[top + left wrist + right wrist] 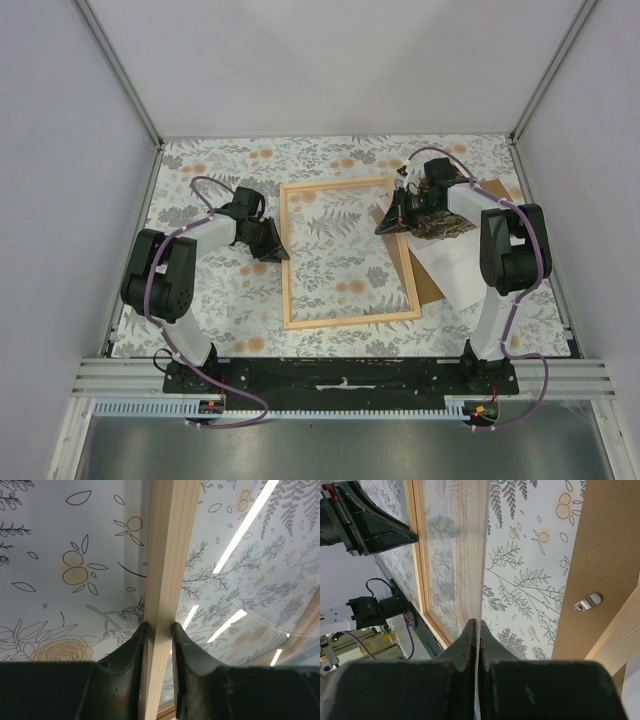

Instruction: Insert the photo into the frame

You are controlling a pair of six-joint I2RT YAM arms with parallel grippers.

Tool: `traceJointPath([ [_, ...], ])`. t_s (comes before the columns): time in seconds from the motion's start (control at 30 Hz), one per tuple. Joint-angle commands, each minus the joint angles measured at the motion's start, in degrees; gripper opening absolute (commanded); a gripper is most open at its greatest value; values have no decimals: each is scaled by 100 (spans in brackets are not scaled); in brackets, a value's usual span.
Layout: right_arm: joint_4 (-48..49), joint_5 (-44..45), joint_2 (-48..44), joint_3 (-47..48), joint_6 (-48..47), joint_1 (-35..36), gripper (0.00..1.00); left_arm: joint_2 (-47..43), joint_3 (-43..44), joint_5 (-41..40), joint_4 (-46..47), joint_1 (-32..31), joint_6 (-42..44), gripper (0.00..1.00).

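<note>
Tabletop (200,170) under a flowered cloth (340,160) is sitting between pale walls (60,150). The frame (349,320) is lying flat at its middle; the left claw (159,627) is clenching the frame's left rail, a finger pressing each side. The right claw (479,625) is gripping the clear pane by its edge, holding it tilted over the frame's right rail. A brown board (432,290) with a metal clip (587,602) is lying just beside that rail

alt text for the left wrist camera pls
The left claw grips the pale wooden frame by one rail, which runs straight up the middle of the view. Beneath lies a flower-printed tablecloth, and the glass right of the rail mirrors long ceiling lights.
</note>
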Motion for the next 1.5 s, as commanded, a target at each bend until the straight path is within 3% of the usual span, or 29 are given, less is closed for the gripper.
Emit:
traceJointPath([
  [0.0,-119,49,-85,-89,0,51,0,203,64,-230,-2,-31,-69,12],
  [1.13,443,-21,-164,-309,333,227,0,273,64,-186,-37,-31,-34,13],
  [1.47,944,154,-462,-634,527,227,0,247,55,-213,-55,-31,-25,24],
])
